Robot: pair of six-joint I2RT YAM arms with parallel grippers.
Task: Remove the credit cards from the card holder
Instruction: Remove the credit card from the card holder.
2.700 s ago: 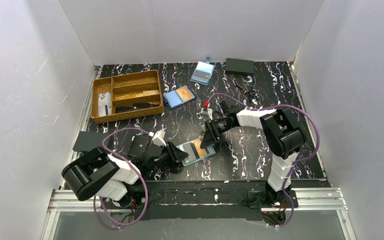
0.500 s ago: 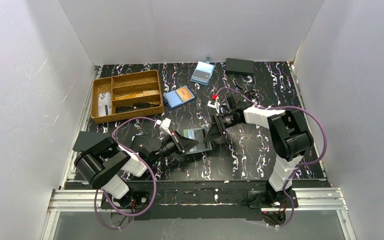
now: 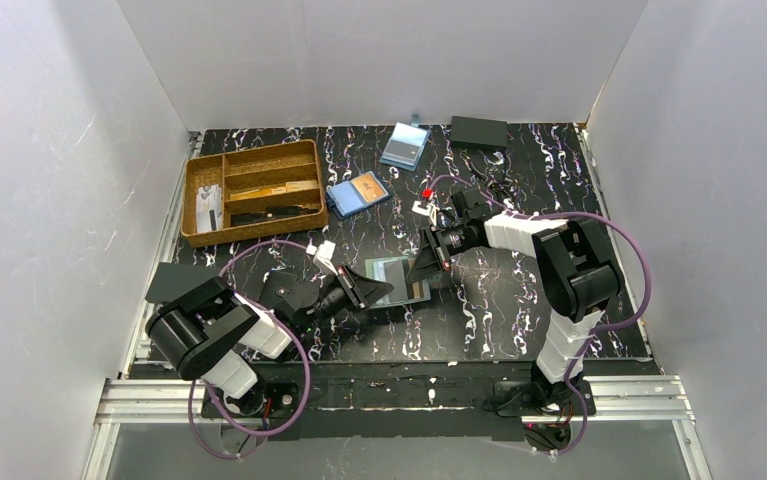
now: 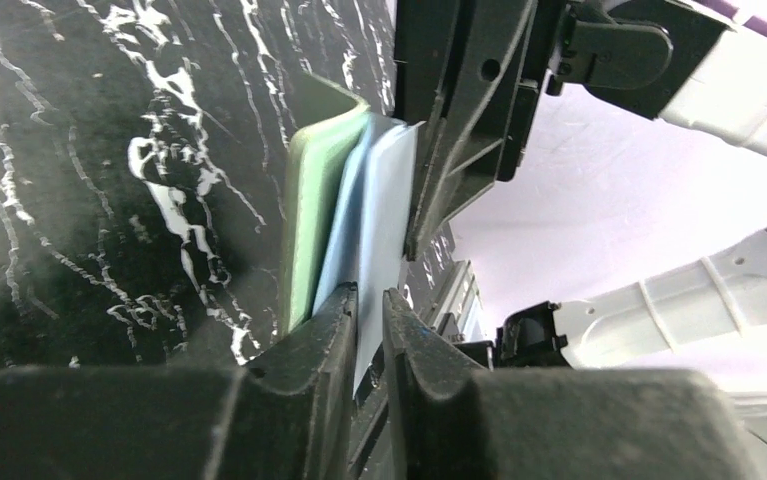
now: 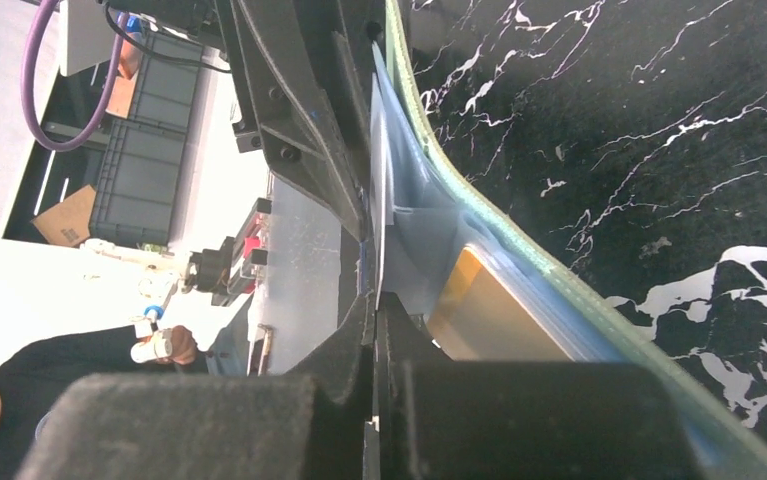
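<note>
Closest to me, the left gripper (image 3: 365, 291) is clamped on the near edge of the card holder (image 3: 402, 281), its fingers (image 4: 331, 325) pressed onto a pale-blue inner layer while the green cover bows out beside them. The holder hangs tilted off the surface (image 3: 519, 300), stretched between the two grippers. At its far edge the right gripper (image 3: 425, 267) has its jaws together on a thin pale sheet (image 5: 399, 215); I cannot tell whether that is a card or a pocket leaf. A gold card (image 5: 489, 315) sits inside the holder, just beside the right gripper's tips.

This looks like the pulling-out step, with nothing free yet. I'd judge the next move needs the right gripper to draw straight away from the left one while the left holds firm.

Beyond the left gripper, a wooden tray (image 3: 251, 231) holds a white card-like piece (image 3: 209, 208) in its end compartment and a dark item in the nearest long one, with yellow-orange ones in the middle and the far one empty. Farther off lie a bright blue holder (image 3: 358, 193) with an orange card and a pale-blue holder (image 3: 405, 145) with a grey one.
</note>
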